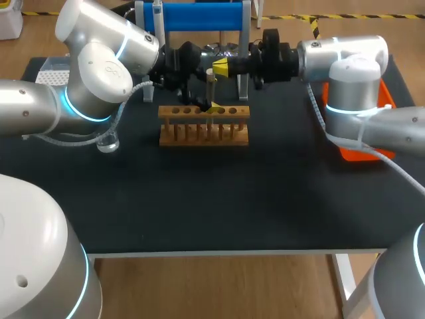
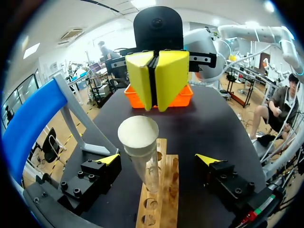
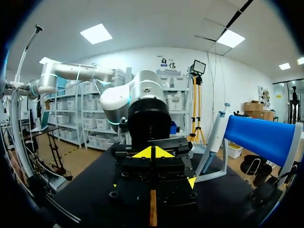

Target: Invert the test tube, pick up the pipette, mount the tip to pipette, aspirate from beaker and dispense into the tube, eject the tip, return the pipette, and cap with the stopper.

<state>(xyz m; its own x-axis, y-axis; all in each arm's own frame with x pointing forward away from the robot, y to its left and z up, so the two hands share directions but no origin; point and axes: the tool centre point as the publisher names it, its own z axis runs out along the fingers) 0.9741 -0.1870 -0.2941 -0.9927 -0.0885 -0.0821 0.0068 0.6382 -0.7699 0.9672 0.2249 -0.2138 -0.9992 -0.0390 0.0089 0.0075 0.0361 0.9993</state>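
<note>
A glass test tube point(image 1: 211, 90) stands upright in the wooden rack point(image 1: 199, 133), with a cream stopper point(image 2: 138, 134) in its mouth. My left gripper point(image 2: 159, 159) is open, one yellow-tipped finger on each side of the tube, and neither touches it. My right gripper point(image 1: 220, 67) is shut with nothing in it, its joined yellow tips point(image 2: 156, 78) just above and to the right of the stopper. In the right wrist view that gripper point(image 3: 153, 153) points at the left gripper point(image 3: 153, 184). The pipette point(image 1: 157, 13) hangs on the blue stand point(image 1: 199, 16).
A small glass beaker point(image 1: 107, 141) sits left of the rack, under my left arm. A white tip box point(image 1: 53, 73) is at the back left. At the right edge, behind my right arm, lies an orange tray point(image 1: 358, 149). The dark mat point(image 1: 219, 199) covers the table.
</note>
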